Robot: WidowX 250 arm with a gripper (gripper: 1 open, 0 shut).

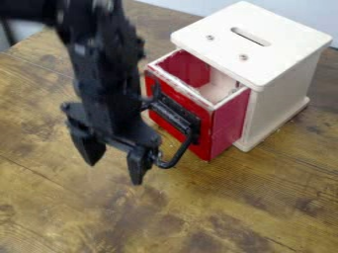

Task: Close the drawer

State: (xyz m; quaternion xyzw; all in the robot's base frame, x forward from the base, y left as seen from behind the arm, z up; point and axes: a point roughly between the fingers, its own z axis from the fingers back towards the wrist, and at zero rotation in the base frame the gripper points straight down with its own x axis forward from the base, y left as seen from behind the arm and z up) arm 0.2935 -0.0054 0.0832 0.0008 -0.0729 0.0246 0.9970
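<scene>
At the near edge of the view lies the bare wooden table (224, 212), its brown planks scuffed and knotted. Just above that stretch, left of centre, the gripper (114, 158) hangs pointing down toward the tabletop, its two black fingers (89, 146) spread wide apart with nothing between them. The picture is somewhat blurred around the arm. The right finger stands just beside the black wire loop handle (172, 154); whether it touches the loop cannot be told. The black arm (99, 59) rises from the gripper up and out of the top of the picture, covering much of the left half.

Behind and to the right of the gripper sits the drawer (211, 119), a red box with a black front plate, pulled well out of its housing toward the left, so that its open top and red inner walls show. The handle hangs from the front plate, down toward the table.

Farther back and right stands the white cabinet (284, 89) that holds the drawer, with a slot in its flat top.
</scene>
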